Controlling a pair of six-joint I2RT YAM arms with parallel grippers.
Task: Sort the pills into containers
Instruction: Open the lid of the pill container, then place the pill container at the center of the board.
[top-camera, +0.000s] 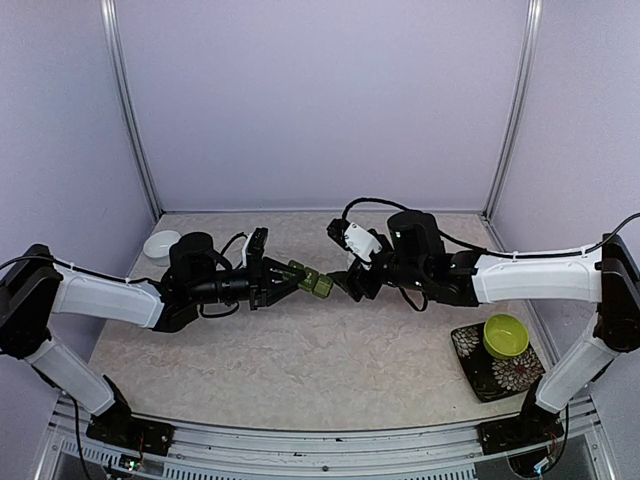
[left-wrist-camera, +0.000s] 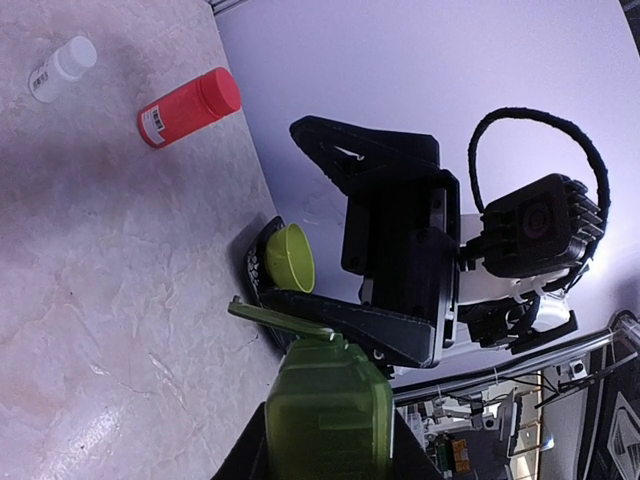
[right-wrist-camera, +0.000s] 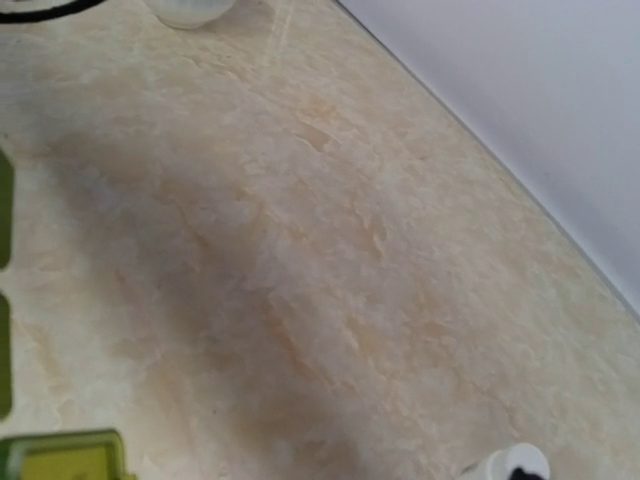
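1. The left tool (top-camera: 293, 272) is clamped on the dark green pill box (top-camera: 312, 281). It holds the box by its near end over the middle of the desk (top-camera: 300, 380).
2. In the left wrist view one lid (left-wrist-camera: 275, 315) at the box's far end stands tilted open.
3. The right tool (top-camera: 347, 282) faces the box from the other side with its fingers set wide apart and gripping nothing. The lower finger (left-wrist-camera: 350, 318) lies just beside the open lid. Whether they touch cannot be told.
4. The two tools meet tip to tip at the centre, so the space between them is tight. Both arms reach in from the near corners.
5. The white bowl (top-camera: 160, 245) sits at the far left corner, close to the wall post and behind the left arm.
6. The lime-green bowl (top-camera: 505, 335) rests on a dark flowered plate (top-camera: 480, 372) at the near right, close to the desk's right edge and beside the right arm's base.
7. A red-orange bottle (left-wrist-camera: 188, 107) sits near the line where the desk meets the wall. A small white bottle (left-wrist-camera: 62, 68) stands near it, farther in on the desk. Both are hidden in the top view.
8. The widest bare stretch of desk is the near strip between the two arm bases. The far strip along the back wall also shows bare marble.
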